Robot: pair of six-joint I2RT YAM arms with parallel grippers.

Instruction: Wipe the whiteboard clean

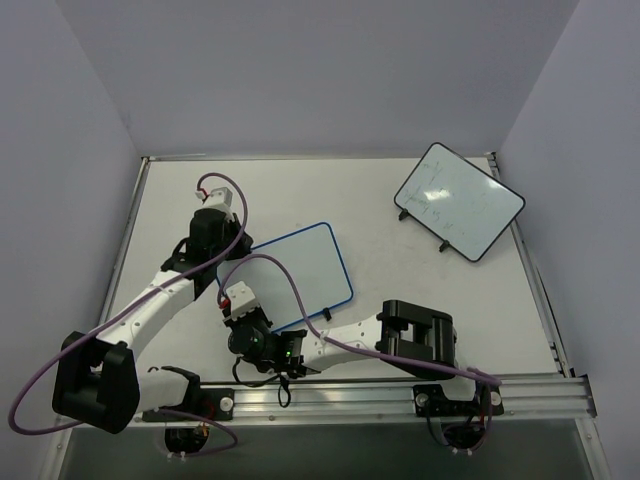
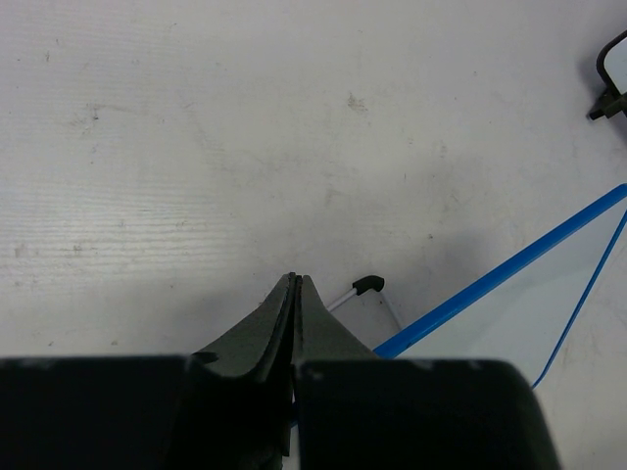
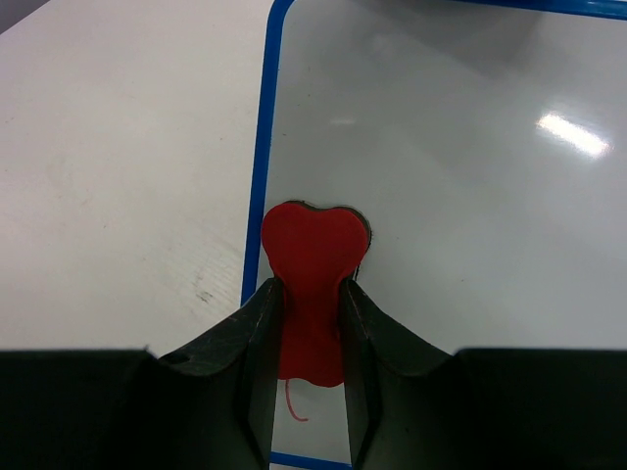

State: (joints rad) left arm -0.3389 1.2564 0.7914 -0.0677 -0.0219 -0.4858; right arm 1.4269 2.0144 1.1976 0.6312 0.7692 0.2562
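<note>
The blue-rimmed whiteboard [image 1: 300, 272] stands at a slant left of mid-table. My right gripper [image 1: 244, 318] is over its near-left corner, shut on a red heart-shaped eraser [image 3: 312, 262] that rests on the white surface [image 3: 460, 196] just inside the blue rim [image 3: 257, 196]. A thin red stroke [image 3: 294, 406] shows on the board under the eraser's near end. My left gripper [image 2: 295, 281] is shut with nothing in it, low by the board's far-left corner [image 2: 509, 274] and one black foot [image 2: 367, 285]. In the top view it sits at the board's upper-left [image 1: 215, 235].
A black-rimmed whiteboard [image 1: 459, 200] with faint marks stands at the back right; its corner shows in the left wrist view [image 2: 613, 73]. Both arms and their purple cables [image 1: 290, 300] lie across the table's near left. A metal rail [image 1: 400, 395] runs along the near edge.
</note>
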